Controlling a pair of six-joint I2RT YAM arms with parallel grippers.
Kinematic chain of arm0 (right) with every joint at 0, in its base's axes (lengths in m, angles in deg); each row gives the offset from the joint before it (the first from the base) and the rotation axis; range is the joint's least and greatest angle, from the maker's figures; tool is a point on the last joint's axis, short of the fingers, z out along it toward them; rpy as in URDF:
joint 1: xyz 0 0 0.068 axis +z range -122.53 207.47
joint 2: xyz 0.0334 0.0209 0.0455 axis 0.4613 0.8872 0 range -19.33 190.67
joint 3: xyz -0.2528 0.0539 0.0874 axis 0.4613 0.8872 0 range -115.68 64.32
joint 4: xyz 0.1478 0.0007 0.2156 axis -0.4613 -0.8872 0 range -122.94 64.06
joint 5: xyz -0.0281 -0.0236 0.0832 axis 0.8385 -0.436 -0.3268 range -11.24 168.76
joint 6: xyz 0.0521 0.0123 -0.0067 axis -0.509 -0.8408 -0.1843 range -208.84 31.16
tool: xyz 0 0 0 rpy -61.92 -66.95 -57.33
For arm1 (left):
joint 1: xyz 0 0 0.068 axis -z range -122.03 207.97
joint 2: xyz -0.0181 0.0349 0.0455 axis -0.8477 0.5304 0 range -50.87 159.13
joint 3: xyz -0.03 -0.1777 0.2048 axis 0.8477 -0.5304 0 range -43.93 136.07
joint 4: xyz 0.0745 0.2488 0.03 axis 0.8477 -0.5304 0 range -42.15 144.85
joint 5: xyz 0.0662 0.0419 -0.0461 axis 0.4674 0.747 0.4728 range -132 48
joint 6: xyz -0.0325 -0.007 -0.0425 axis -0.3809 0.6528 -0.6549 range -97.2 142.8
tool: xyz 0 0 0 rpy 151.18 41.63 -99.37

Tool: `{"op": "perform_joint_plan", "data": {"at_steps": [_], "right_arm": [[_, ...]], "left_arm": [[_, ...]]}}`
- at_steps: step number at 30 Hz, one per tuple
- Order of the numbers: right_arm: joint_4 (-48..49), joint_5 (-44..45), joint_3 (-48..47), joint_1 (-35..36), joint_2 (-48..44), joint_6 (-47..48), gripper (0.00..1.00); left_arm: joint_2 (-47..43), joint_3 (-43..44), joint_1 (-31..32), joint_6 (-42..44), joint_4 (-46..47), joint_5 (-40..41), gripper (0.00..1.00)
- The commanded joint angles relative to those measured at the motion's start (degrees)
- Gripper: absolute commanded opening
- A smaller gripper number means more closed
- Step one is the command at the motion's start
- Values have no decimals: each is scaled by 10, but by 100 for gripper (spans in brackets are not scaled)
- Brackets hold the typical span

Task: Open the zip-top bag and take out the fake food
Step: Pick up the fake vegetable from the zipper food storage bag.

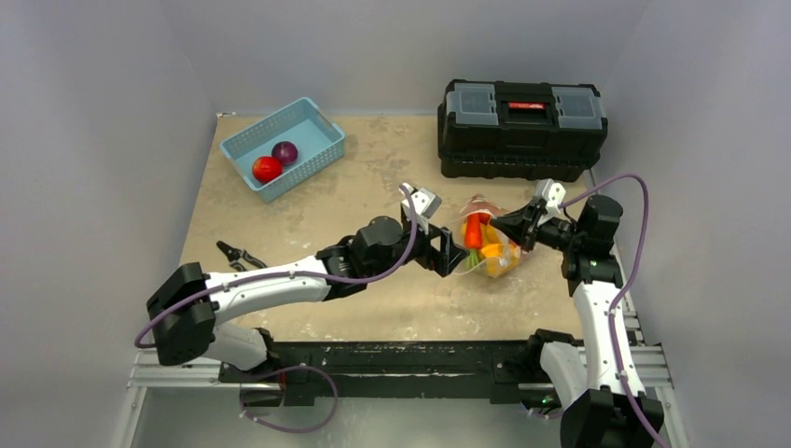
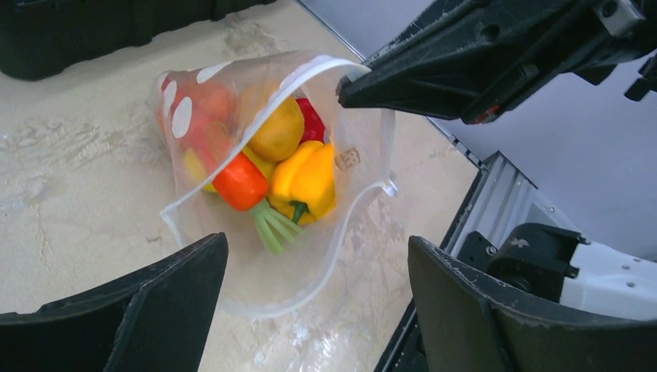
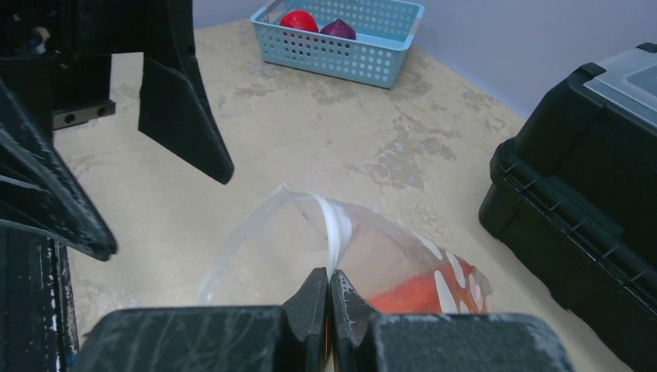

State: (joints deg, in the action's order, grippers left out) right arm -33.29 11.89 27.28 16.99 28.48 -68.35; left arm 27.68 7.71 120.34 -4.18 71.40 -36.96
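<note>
A black toolbox (image 1: 522, 126) stands at the far right of the tabletop (image 1: 373, 308), and a light-blue basket (image 1: 312, 170) at the far left holds two pieces of fake food (image 1: 267, 168), one red and one purple. The zip-top bag (image 1: 492, 257) lies right of centre between the two arms, its mouth gaping toward the left end effector (image 2: 318, 239), whose fingers are spread wide just in front of the opening, one to either side and apart from it. The right end effector (image 3: 329, 273), pressed together, pinches one lip of the mouth at the white zip strip, and more fake food (image 2: 298, 174), an orange carrot, a yellow pepper and something red, is heaped inside.
</note>
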Motion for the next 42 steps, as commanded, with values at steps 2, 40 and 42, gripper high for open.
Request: {"op": "perform_joint_plan", "data": {"at_steps": [2,40,42], "right_arm": [[4,-13,-9,8,-3,7,0],[7,-8,-4,9,3,6,0],[7,-9,-4,9,2,6,0]], "left_arm": [[51,58,3,-11,51,35,78],[329,180,26,-195,34,274,61],[341,183,27,-190,48,275,61]]}}
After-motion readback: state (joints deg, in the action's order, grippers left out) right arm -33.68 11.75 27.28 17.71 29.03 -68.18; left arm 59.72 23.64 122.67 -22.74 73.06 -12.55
